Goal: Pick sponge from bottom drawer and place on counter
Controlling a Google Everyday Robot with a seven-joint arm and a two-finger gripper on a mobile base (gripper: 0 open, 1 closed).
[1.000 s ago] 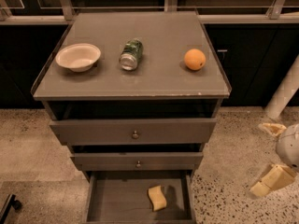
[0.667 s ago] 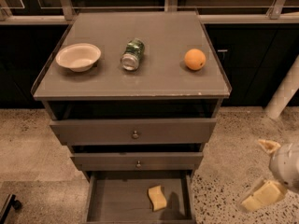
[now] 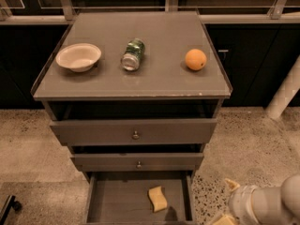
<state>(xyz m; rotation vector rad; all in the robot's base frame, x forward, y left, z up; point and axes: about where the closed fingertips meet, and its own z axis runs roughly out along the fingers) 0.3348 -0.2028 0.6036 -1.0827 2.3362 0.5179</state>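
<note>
The small pale yellow foam sponge with wavy edges lies flat on the bare floor of the pulled-out bottom drawer, the lowest grey-brown box of the cabinet, at the bottom centre of the frame. It sits right of the drawer's middle, near the right wall but not touching it.

The robot's pale two-finger gripper is in the lower right corner, over the speckled floor and outside the drawer, just right of its right wall. Its fingers stand spread with nothing between them.

I judge this to be the approach step: the sponge is not yet grasped and nothing has been lifted. The next move calls for carrying the gripper leftward over the drawer wall, lowering it onto the sponge, and closing across the block's narrow width.

The flat grey-brown counter in the upper half of the frame holds a cream bowl at left, a green can on its side in the middle, and a round orange at right; bare surface along its front edge looks suited for the placing
</note>
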